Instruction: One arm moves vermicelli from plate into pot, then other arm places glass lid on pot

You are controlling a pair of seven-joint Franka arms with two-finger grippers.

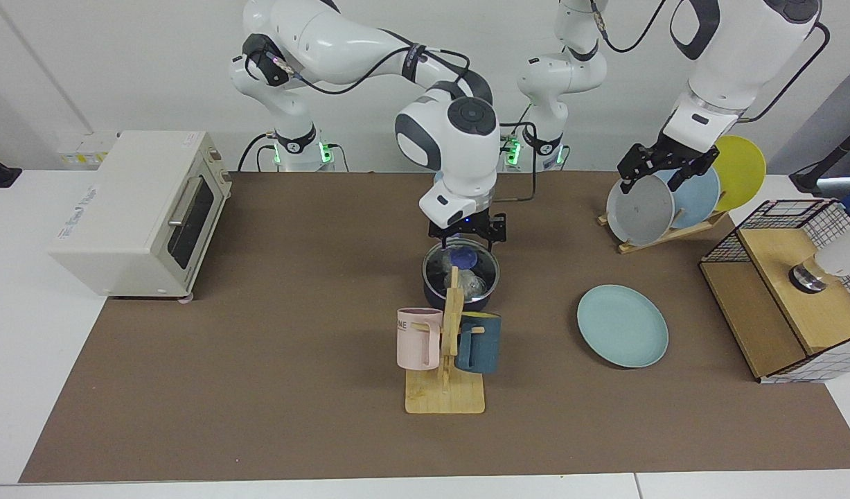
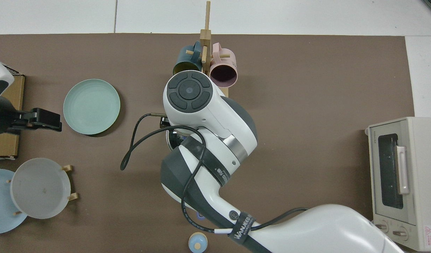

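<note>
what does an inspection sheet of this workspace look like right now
surface: brown mat over a white table.
job's things: glass lid sits on the pot; vermicelli shows through the glass; teal plate lies bare on the mat.
clutter: mug stand with a pink mug and a dark blue mug; plate rack with grey, sky-blue and yellow plates.
grippers: right gripper just above the lid's knob, jaws open, holding nothing; left gripper waits up by the plate rack, jaws apart, holding nothing.
cables: black cable loops off the right arm's wrist.
surroundings: toaster oven; wire basket with wooden box.
</note>
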